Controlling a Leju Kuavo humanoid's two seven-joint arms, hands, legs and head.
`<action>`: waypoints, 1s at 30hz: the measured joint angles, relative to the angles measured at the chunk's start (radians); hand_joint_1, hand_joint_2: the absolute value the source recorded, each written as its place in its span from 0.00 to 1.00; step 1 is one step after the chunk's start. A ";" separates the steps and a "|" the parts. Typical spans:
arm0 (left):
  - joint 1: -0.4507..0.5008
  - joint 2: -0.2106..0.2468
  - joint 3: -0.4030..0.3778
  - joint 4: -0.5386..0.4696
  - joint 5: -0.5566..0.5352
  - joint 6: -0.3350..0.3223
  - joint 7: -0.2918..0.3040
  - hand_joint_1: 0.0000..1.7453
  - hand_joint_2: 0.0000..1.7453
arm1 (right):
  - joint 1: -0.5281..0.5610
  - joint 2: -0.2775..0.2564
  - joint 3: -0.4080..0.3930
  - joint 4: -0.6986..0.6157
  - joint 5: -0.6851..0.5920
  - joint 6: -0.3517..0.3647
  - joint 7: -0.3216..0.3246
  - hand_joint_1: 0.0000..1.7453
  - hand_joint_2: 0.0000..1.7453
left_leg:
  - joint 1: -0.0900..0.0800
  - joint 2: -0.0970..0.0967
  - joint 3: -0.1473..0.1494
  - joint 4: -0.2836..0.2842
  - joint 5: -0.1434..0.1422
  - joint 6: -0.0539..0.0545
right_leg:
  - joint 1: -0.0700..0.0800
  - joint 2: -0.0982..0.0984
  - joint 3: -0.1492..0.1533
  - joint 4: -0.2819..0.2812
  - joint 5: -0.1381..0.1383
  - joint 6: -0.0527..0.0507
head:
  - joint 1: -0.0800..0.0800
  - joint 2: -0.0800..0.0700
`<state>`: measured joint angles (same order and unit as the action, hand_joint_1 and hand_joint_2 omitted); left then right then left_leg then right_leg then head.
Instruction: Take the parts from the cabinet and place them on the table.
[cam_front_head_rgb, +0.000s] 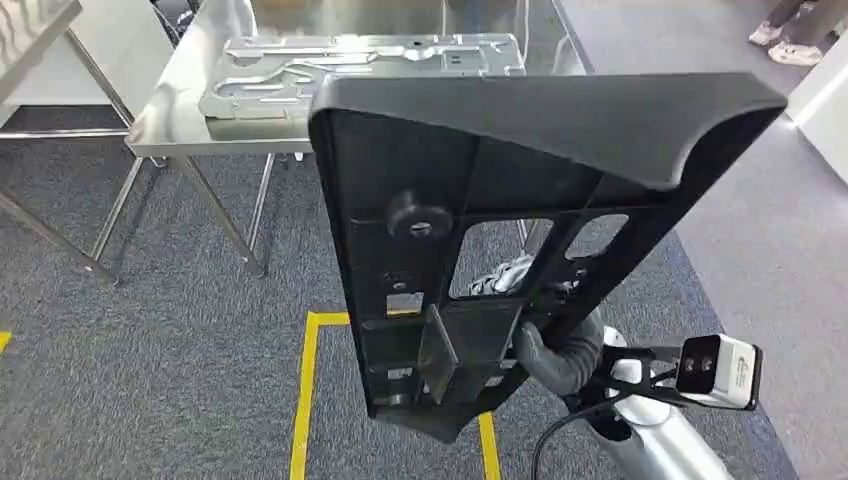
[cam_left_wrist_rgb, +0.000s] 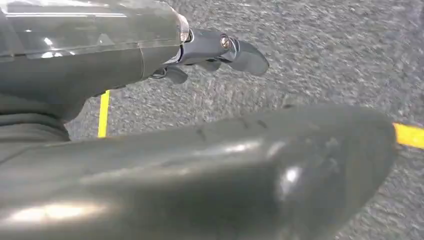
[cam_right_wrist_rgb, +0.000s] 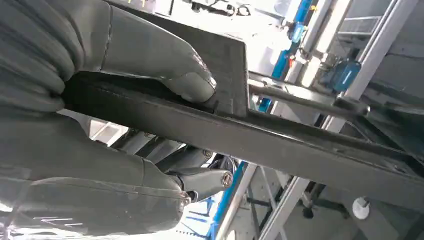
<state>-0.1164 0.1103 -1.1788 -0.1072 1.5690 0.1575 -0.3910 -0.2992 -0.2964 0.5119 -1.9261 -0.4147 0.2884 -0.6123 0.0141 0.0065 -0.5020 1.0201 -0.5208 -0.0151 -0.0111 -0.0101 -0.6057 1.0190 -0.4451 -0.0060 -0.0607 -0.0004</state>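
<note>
Grey carpet (cam_front_head_rgb: 180, 350) with yellow tape lines (cam_front_head_rgb: 305, 390) lies under the right hand (cam_front_head_rgb: 555, 350); beyond it stands a steel table (cam_front_head_rgb: 180, 110) bearing a metal sheet part (cam_front_head_rgb: 300, 70). That hand grips the black plastic panel (cam_front_head_rgb: 520, 200) upright, thumb (cam_right_wrist_rgb: 165, 62) pressing its rib. The left hand (cam_left_wrist_rgb: 215, 50) hangs over carpet, fingers apart, holding nothing.

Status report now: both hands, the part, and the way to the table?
Right hand grips black part. Left hand holds nothing. Table ahead, metal plate on it.
</note>
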 joint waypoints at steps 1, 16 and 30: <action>-0.002 0.000 0.000 0.000 0.000 0.000 -0.001 0.00 0.00 | -0.005 -0.003 0.001 0.000 0.000 0.000 0.000 0.94 1.00 | 0.002 -0.002 -0.014 0.043 -0.004 -0.001 | -0.001 -0.003 0.014 -0.005 -0.005 -0.009 | 0.000 0.000; 0.007 0.014 0.000 0.001 0.000 -0.002 -0.009 0.00 0.00 | -0.024 -0.006 0.019 0.005 -0.021 -0.018 -0.003 0.94 1.00 | -0.012 -0.012 -0.081 -0.022 0.089 0.048 | 0.015 0.016 0.101 0.036 -0.077 0.010 | 0.001 0.000; 0.003 0.012 0.000 0.001 0.000 -0.011 -0.014 0.00 0.00 | -0.009 -0.003 0.026 0.008 -0.007 -0.026 -0.019 0.94 1.00 | 0.008 -0.010 0.034 -0.027 -0.008 -0.014 | -0.014 0.001 -0.010 0.004 0.002 0.008 | 0.001 0.000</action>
<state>-0.1129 0.1225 -1.1788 -0.1064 1.5694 0.1465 -0.4055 -0.3083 -0.2991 0.5383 -1.9184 -0.4219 0.2621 -0.6310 0.0221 -0.0039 -0.4682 0.9935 -0.5293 -0.0287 -0.0249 -0.0091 -0.6157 1.0230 -0.4428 0.0017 -0.0595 -0.0004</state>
